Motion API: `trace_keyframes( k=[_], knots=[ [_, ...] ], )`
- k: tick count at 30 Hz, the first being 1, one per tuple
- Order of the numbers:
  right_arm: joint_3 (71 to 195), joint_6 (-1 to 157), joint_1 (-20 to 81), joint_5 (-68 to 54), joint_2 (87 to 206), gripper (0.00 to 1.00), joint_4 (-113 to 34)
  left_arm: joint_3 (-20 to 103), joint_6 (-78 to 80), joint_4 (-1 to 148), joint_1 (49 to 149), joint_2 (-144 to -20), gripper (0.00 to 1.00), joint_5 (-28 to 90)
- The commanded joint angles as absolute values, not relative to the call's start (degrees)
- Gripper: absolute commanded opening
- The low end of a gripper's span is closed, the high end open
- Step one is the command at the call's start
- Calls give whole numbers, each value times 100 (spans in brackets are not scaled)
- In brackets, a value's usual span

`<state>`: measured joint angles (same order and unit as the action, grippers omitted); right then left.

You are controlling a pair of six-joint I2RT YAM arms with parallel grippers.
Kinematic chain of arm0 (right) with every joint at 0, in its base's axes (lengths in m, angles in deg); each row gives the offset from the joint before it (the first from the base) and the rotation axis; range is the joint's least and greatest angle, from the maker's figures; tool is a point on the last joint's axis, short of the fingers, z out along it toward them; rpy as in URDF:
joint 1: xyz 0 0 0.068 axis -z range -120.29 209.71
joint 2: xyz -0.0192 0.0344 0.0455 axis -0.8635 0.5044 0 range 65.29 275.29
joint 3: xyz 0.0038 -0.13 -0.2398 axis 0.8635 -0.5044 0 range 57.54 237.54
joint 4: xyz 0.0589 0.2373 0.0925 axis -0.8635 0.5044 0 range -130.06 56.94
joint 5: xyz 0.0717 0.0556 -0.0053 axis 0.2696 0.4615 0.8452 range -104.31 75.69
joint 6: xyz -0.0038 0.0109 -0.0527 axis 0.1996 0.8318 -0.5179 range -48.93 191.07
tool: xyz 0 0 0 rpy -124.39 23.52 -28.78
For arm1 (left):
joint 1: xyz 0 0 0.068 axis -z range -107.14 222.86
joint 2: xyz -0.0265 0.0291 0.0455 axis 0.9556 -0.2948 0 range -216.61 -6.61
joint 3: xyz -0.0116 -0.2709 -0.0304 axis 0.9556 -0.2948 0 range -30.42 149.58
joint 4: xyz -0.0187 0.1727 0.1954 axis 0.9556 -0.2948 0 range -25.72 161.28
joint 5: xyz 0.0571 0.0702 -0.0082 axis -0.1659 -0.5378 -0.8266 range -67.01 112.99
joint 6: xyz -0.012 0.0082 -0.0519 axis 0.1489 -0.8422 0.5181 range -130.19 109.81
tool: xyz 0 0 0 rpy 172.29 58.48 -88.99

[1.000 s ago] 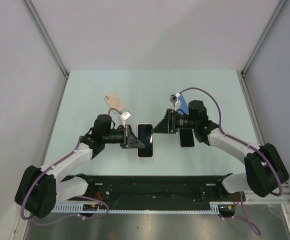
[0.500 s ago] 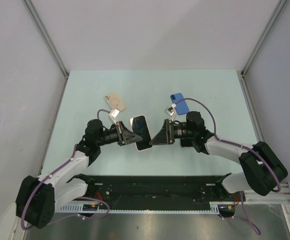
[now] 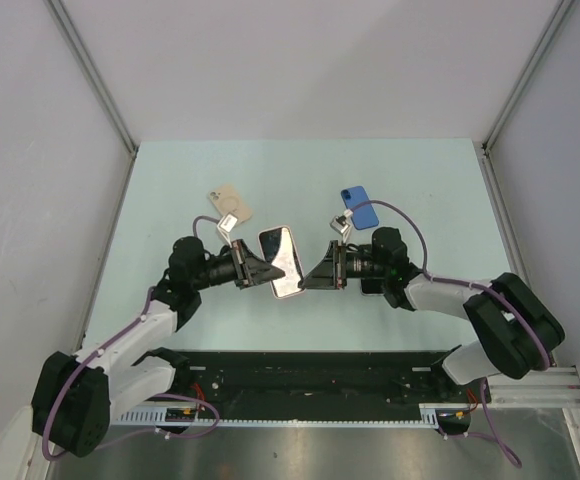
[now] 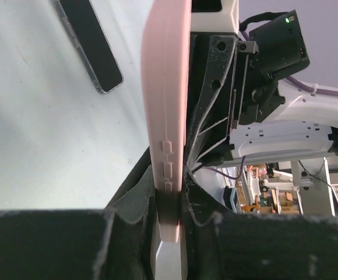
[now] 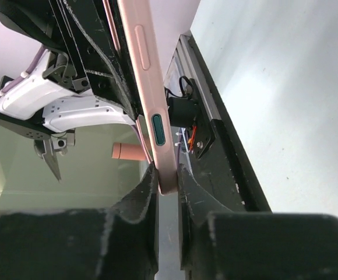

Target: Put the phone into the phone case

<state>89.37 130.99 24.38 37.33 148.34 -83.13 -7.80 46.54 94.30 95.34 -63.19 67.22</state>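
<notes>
A pink phone [image 3: 281,262] hangs tilted above the table's middle, held between both arms. My left gripper [image 3: 261,270] is shut on its left edge, below the side buttons [image 4: 166,156]. My right gripper [image 3: 322,270] is shut on the opposite edge, its fingertips [image 5: 151,178] pinching the pink rim [image 5: 148,87]. The left gripper [image 4: 170,204] shows the same grip in its wrist view. A beige phone case [image 3: 230,203] lies flat on the table behind the left arm.
A blue case or phone [image 3: 362,206] lies behind the right arm. A dark phone with a clear rim [image 4: 91,44] lies flat on the table, mostly under the right wrist [image 3: 374,284]. The black rail [image 3: 310,375] runs along the near edge.
The left gripper lifted the pink phone off the table and tilted it up. The right gripper moved in toward it, then closed on its right edge.
</notes>
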Motion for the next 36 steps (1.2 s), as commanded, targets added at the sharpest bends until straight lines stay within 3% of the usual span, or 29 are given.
trace_keyframes(
  k=[1, 3, 11, 14, 15, 18, 26, 34, 36],
  knots=[
    [8962, 13488, 2394, 3728, 14826, 4, -9139, -440, 3587, 8605, 9483, -6435, 0, 6228],
    [8971, 13602, 2368, 3711, 14879, 0, -9279, -449, 3394, 8482, 9483, -6462, 0, 6123],
    [8962, 13770, 2376, 3562, 15125, 0, -9280, -344, 2989, 8060, 9483, -6322, 3, 6060],
    [8971, 13490, 2420, 3430, 14993, 0, -8912, -125, 2788, 7621, 9483, -6198, 47, 5886],
    [8979, 13384, 2455, 3386, 14906, 0, -8545, -80, 2717, 7490, 9474, -6129, 66, 5824],
    [8997, 13016, 2710, 3368, 14817, 0, -7824, 78, 2558, 7102, 9448, -6049, 80, 5551],
    [9014, 12039, 3421, 3113, 14466, 0, -6180, 114, 2496, 6522, 9290, -5943, 88, 5129],
    [9032, 11669, 3730, 2885, 14975, 0, -5650, 492, 2145, 5335, 8754, -6602, 93, 4321],
    [9032, 11599, 3747, 2788, 15063, 0, -5527, 448, 2162, 5370, 8569, -6620, 100, 4268]
  ],
)
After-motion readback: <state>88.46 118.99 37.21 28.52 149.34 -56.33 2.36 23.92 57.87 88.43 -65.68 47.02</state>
